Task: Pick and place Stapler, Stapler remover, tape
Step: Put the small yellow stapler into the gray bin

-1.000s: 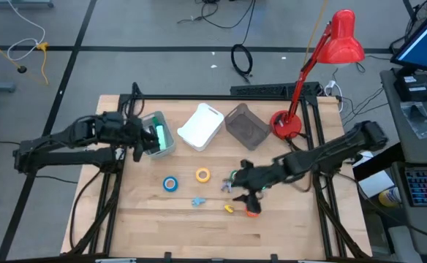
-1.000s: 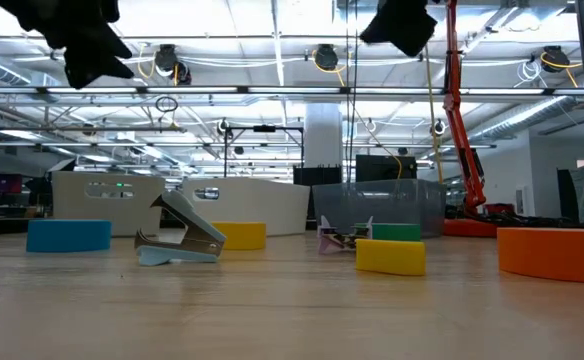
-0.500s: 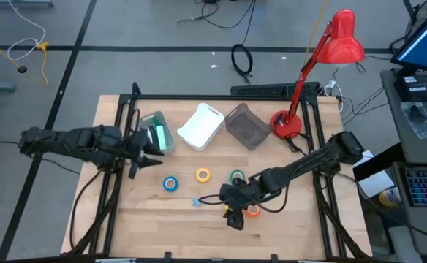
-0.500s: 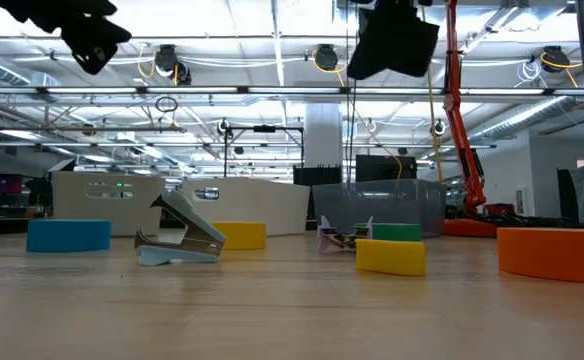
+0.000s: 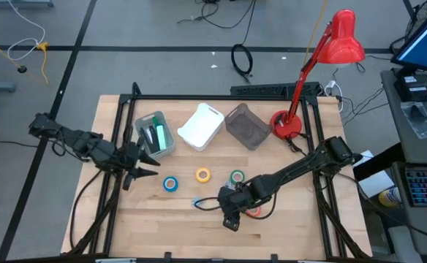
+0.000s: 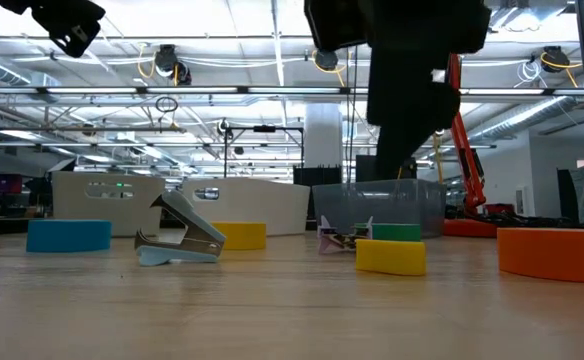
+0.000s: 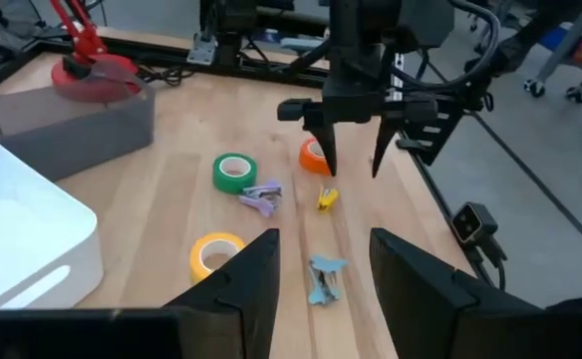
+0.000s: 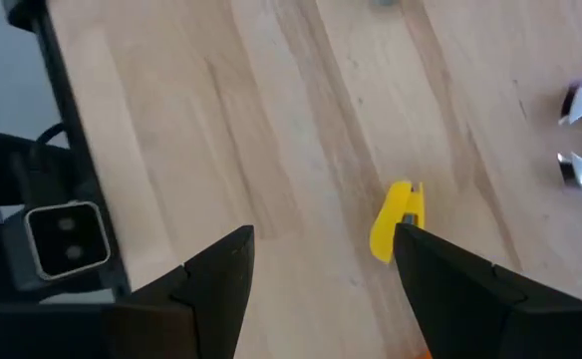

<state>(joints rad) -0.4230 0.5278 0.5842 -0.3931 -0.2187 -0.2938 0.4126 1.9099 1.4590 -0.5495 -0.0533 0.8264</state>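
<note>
My right gripper (image 5: 230, 218) hangs open, pointing down over a small yellow staple remover (image 8: 399, 221) that lies on the table between its fingers, untouched. The orange tape (image 7: 314, 155) lies just to the right of it. Green tape (image 5: 237, 177), yellow tape (image 5: 202, 174) and blue tape (image 5: 171, 184) lie flat in a row mid-table. A blue staple remover (image 5: 199, 202) and a purple one (image 7: 261, 199) rest nearby. A green stapler (image 5: 157, 135) lies in the clear bin (image 5: 146, 120). My left gripper (image 5: 150, 165) is open and empty at the table's left edge.
A white bin (image 5: 200, 126) and a grey see-through plastic bin (image 5: 247, 126) stand at the back beside the clear bin. A red desk lamp (image 5: 286, 124) stands at the back right. Bare wood lies along the table's near edge.
My left gripper has drawn back from over the clear bin toward the table's near edge, still open. My right gripper has come down and toward the near left while rolling, from beside the green tape to above the yellow staple remover, staying open.
</note>
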